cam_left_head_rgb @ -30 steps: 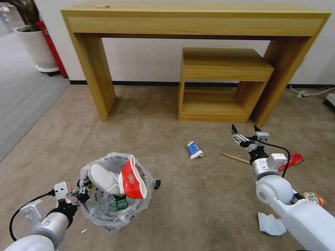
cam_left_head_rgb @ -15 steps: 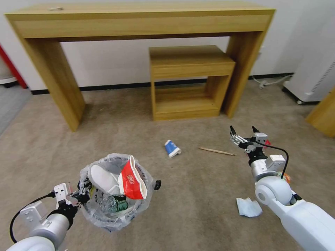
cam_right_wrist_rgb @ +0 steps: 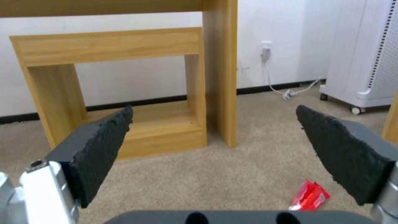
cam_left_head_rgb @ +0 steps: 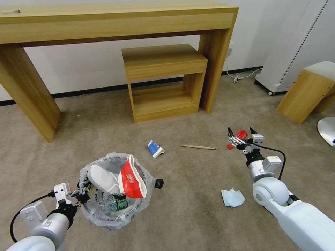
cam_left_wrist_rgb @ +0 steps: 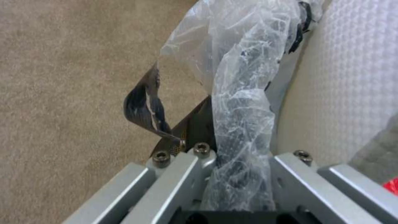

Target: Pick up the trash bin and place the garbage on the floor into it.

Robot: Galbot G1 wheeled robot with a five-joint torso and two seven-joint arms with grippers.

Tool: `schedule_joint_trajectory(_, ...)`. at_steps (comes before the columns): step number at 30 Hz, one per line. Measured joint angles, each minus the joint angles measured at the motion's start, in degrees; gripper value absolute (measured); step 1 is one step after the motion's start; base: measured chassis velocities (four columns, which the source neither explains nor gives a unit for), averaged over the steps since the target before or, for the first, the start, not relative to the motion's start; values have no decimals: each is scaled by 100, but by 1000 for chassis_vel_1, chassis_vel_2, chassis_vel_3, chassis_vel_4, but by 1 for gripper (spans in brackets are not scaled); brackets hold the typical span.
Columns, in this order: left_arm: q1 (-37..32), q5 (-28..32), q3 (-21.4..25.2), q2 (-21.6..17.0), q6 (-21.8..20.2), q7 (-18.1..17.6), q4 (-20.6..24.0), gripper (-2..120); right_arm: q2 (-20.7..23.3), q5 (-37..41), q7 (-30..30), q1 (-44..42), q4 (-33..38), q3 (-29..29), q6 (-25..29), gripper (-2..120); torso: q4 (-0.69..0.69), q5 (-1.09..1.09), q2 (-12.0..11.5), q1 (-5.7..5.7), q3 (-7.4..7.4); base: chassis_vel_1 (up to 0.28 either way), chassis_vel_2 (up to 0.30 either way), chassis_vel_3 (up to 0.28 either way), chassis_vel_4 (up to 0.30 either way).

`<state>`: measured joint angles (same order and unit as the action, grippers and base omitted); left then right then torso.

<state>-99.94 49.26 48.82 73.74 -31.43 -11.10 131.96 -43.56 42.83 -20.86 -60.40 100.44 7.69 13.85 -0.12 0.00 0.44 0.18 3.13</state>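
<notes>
Trash bin (cam_left_head_rgb: 117, 191) hangs from the left end effector (cam_left_head_rgb: 79, 196), which is clamped on the bin's rim together with the crinkly plastic liner (cam_left_wrist_rgb: 242, 124); the left wrist view shows the bunched liner pinched between the two metal fingers (cam_left_wrist_rgb: 174, 180). The bin sits low at the robot's left, just over the beige floor (cam_left_head_rgb: 195, 195); I cannot tell if its base touches the carpet. I judge it is held at the rim so the mouth faces up and stays free for new litter. Inside already lie a white slipper (cam_left_head_rgb: 103, 177), a crushed red paper cup (cam_left_head_rgb: 132, 179) and a green-label bottle (cam_left_head_rgb: 117, 202).

The right end effector (cam_left_head_rgb: 240, 134) is spread wide and grips nothing. It hovers over the floor at the robot's right, pointing forward, and the red wrapper (cam_right_wrist_rgb: 309, 195) lies on the carpet just beyond its fingertips. The wide opening suits a small flat piece like this, in my judgement.

Several pieces of garbage are not yet collected: a crushed blue paper cup (cam_left_head_rgb: 155, 149) near the middle of the floor, a wooden stick (cam_left_head_rgb: 199, 147) between that cup and the wrapper, and a blue mask (cam_left_head_rgb: 232, 197) close beside the right arm. The wooden worktop (cam_left_head_rgb: 118, 21) and the small shelf unit (cam_left_head_rgb: 162, 83) stand at the far edge of the floor, against the wall.
</notes>
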Motion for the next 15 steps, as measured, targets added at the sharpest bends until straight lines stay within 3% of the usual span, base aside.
schedule_joint_trajectory(15,77,-6,3,-5,13,27,-70,1,388,411,230,-190,104,43,-47,100,-3,0,0,0,0,0,0,0,0)
